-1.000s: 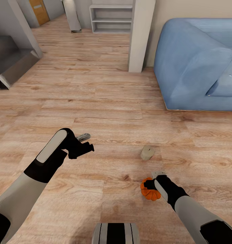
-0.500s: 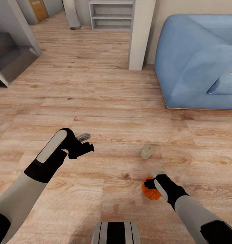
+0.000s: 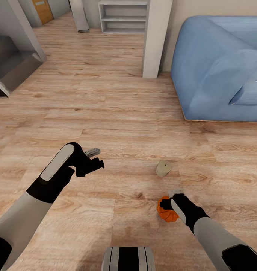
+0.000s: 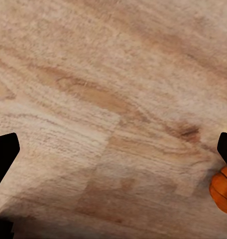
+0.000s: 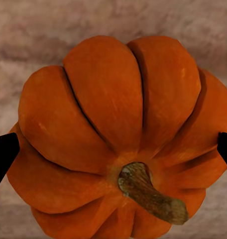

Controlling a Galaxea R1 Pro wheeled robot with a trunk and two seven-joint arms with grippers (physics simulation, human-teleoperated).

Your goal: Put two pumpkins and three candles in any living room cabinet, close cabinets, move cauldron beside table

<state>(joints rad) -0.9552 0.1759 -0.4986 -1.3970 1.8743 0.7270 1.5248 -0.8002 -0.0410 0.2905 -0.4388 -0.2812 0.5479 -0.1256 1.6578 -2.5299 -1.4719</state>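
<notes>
Right under my right tool [image 3: 170, 205] sits the pumpkin [image 5: 118, 134], bright orange with deep ribs and a bent brownish stem lying off to one side. Through the right wrist camera it spreads wide between the two dark fingertips [image 5: 4, 154], which stand at its flanks; I cannot tell whether they are touching or pressing it, so I cannot say the tool is clenched. From the head camera the pumpkin [image 3: 166, 213] rests on the wooden floor [image 3: 117, 113], half hidden behind that tool. Just beyond it stands a candle [image 3: 163, 168], a stubby beige cylinder set upright. My left tool [image 3: 94, 158] hangs over bare floor well to the left, with nothing in it and its fingers spread apart. A blue sofa [image 3: 218, 67] stands farther off at the right.
</notes>
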